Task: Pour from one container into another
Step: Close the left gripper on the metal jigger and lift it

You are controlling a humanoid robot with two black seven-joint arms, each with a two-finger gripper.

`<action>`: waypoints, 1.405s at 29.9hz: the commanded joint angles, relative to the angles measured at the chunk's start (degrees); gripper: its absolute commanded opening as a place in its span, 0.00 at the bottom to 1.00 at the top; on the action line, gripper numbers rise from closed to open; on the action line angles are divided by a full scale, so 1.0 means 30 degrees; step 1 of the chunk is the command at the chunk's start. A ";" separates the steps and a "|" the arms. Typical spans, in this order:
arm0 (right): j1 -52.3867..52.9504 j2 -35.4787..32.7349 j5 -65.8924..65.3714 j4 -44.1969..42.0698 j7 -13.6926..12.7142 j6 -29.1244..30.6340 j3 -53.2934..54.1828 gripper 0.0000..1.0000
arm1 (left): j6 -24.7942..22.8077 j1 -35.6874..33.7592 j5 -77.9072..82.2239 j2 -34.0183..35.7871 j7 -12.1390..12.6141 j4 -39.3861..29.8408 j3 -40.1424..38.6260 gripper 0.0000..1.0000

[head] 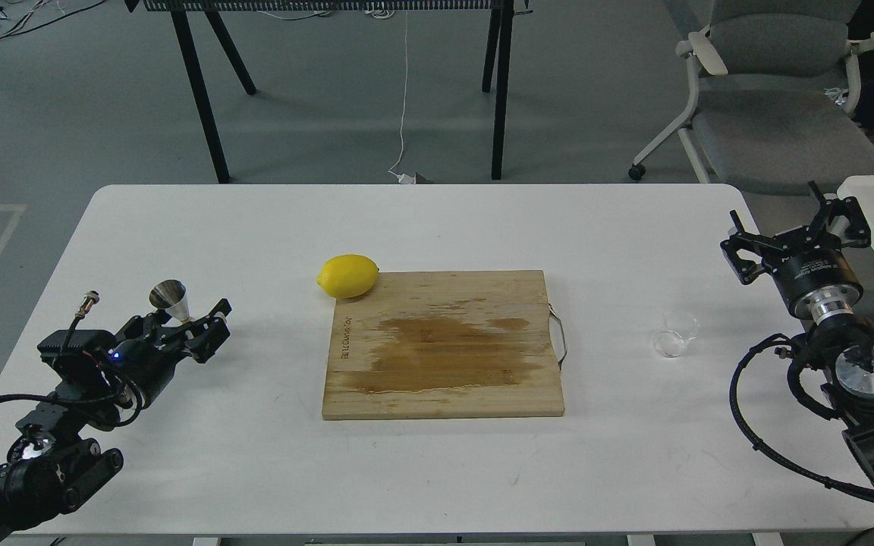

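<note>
The steel jigger (170, 297) stands upright near the table's left side, mouth up. My left gripper (183, 326) is open and low on the table, one finger on each side of the jigger's lower cone; the jigger's base is hidden behind the fingers. Whether the fingers touch it I cannot tell. The small clear cup (674, 335) rests on the table at the right, just past the board's handle. My right gripper (793, 224) is open, raised beyond and to the right of the cup, well apart from it.
A wooden cutting board (443, 345) with a dark wet stain lies mid-table, its metal handle toward the cup. A lemon (347, 275) sits at the board's far left corner. An office chair (778, 91) and black table legs stand beyond the white table (422, 220).
</note>
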 commanded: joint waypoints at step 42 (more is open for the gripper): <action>-0.0112 0.0087 0.0000 -0.0554 -0.0030 0.0000 -0.0074 1.00 | 0.0001 -0.6061 -0.0141 -0.0653 -0.0001 0.3395 0.1456 0.03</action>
